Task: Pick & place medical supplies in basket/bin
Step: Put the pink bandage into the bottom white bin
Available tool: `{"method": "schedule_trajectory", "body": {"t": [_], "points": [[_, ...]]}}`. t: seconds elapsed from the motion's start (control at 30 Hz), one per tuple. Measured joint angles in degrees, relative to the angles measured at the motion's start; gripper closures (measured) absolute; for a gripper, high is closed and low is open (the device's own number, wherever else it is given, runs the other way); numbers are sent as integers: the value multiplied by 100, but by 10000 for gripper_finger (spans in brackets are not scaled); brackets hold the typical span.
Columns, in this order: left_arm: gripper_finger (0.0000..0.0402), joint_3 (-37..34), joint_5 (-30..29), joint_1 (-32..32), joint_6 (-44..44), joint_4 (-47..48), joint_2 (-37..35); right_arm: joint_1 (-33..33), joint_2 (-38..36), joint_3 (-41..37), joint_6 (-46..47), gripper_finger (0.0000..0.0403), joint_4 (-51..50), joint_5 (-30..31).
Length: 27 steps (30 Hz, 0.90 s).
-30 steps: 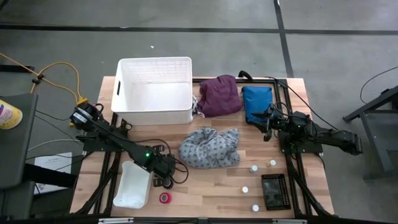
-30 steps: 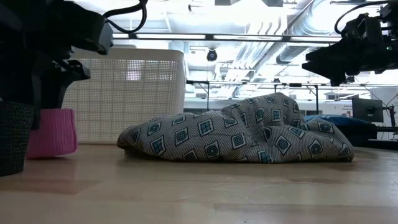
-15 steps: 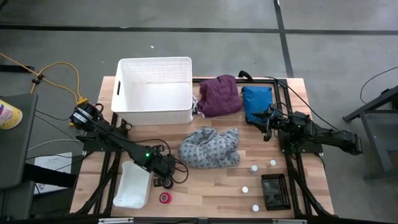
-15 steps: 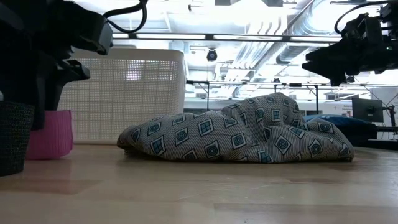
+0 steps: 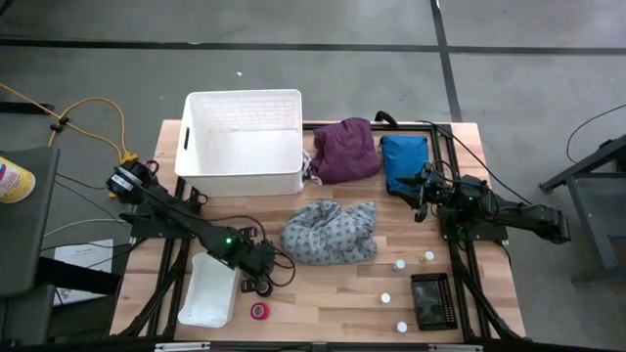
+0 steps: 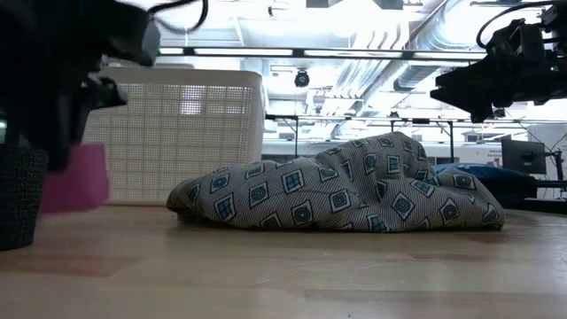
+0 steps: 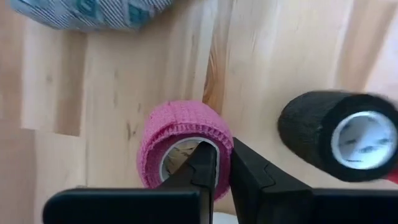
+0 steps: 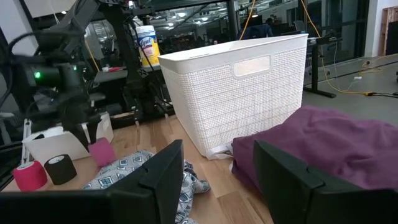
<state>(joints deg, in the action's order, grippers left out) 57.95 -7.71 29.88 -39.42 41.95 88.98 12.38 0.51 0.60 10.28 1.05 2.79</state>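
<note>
The pink tape roll (image 7: 185, 148) sits pinched in the left gripper (image 7: 216, 163), whose two fingers are closed tight on the roll's wall, one inside the core and one outside. From table height the pink tape roll (image 6: 78, 177) looks lifted slightly off the wood, though I cannot be sure. Just beside it, at about three o'clock in the wrist picture, stands a black tape roll (image 7: 339, 138) on its end. From above, the left gripper (image 5: 259, 279) is at about seven o'clock on the table, with a red tape roll (image 5: 258, 311) near it toward the front edge and a small white tray (image 5: 208, 290) at its nine o'clock.

The patterned grey cloth (image 5: 330, 231) lies heaped mid-table. The white basket (image 5: 195, 137) stands at eleven o'clock, the purple cloth (image 5: 345, 150) just beside it at its three o'clock, then a blue cloth (image 5: 404, 161).

The right gripper (image 5: 419, 198) hovers near the blue cloth with its fingers spread apart, holding nothing. Four small white-capped vials (image 5: 399, 265) and a black rack (image 5: 431, 299) sit at around five o'clock.
</note>
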Motion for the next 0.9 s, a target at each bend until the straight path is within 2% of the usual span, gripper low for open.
{"method": "schedule_trajectory", "body": {"t": [0.47, 0.9], "points": [[377, 0, -15, -428, 251, 618, -1632, 1, 0, 0, -1, 221, 1, 1], [376, 0, -37, -208, 212, 866, -1778, 1, 0, 0, -1, 221, -1, 1]]}}
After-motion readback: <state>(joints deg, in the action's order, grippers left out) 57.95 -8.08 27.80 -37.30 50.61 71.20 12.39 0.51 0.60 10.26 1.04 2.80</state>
